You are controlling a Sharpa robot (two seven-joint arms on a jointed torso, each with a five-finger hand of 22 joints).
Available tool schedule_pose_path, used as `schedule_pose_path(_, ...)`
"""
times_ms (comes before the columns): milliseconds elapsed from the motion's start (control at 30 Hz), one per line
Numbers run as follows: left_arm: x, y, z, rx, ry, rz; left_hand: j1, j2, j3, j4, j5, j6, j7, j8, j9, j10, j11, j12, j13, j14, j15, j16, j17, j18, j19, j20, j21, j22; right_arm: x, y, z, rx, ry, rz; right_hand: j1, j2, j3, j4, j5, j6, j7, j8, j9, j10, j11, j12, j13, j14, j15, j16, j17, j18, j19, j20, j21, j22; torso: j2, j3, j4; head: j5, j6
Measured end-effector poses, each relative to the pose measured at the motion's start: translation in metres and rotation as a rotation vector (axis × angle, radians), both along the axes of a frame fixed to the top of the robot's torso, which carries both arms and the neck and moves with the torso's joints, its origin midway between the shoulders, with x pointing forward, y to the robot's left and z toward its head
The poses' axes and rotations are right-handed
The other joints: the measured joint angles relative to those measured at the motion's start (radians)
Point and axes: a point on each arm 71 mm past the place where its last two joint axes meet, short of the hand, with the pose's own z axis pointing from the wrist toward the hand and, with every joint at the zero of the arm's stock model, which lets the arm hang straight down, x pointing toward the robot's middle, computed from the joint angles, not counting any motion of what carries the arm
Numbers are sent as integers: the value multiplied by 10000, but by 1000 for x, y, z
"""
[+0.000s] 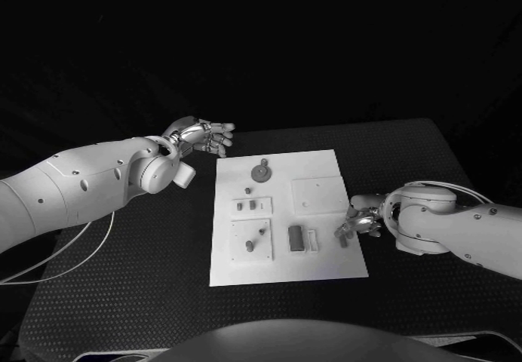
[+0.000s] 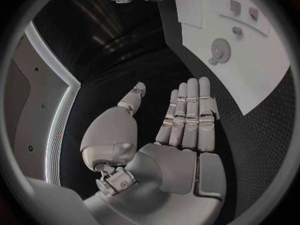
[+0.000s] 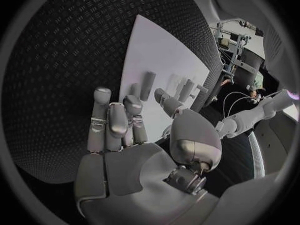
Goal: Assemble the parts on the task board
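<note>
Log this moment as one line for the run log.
left hand: open, off board | right hand: at task board right edge, grip unclear | parts: on board

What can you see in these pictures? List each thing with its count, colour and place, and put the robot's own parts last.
Table: one, black, under everything.
Task board: one, white, middle of the table.
Round part: one, grey, far end of the board.
Small parts: two, grey, on a raised plate left of the board's middle.
Peg parts: two, grey, near-left plate.
Dark block: one, near the board's middle.
Left robot hand: one, silver, fingers straight, holding nothing, beyond the board's far-left corner.
Right robot hand: one, silver, at the board's right edge; whether it holds anything is unclear.
</note>
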Motion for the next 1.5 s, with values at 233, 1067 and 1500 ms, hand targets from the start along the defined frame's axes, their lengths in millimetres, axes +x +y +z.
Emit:
schedule_pose_path(233,0,0,0,-8,16,-33,0,0,0,0,0,0,0,0,0,0,0,0,0,0,0,-39,6,-44,0,0,0,1,1,7,-3,-30,-76,154,0,0,33,33,0,82,47,-3,-5,3,1,0,1,1,1,0,3,-1,0,0,0,0,0,6,-1,30,-26)
schedule_pose_path(1067,-1,2,0,3,31,-5,0,0,0,0,0,0,0,0,0,-71,1,0,0,0,0,-38,13,-66,0,0,0,-6,1,21,-6,-912,-537,1259,1371,184,30,-1024,0,50,-25,382,10,-150,36,0,-50,-328,62,-61,-353,88,-125,125,0,0,-5,12,-12,28,-131)
schedule_pose_path(1500,-1,2,0,-6,32,-25,0,0,26,-26,0,0,0,0,0,-71,1,0,0,0,0,-38,21,-39,0,0,0,-5,-1,20,-8,-623,-573,989,1569,1139,-86,-1132,-60,50,-24,888,-141,-187,76,-1,-117,-353,101,-61,-248,69,-144,143,-1,0,-5,-1,-6,20,-160)
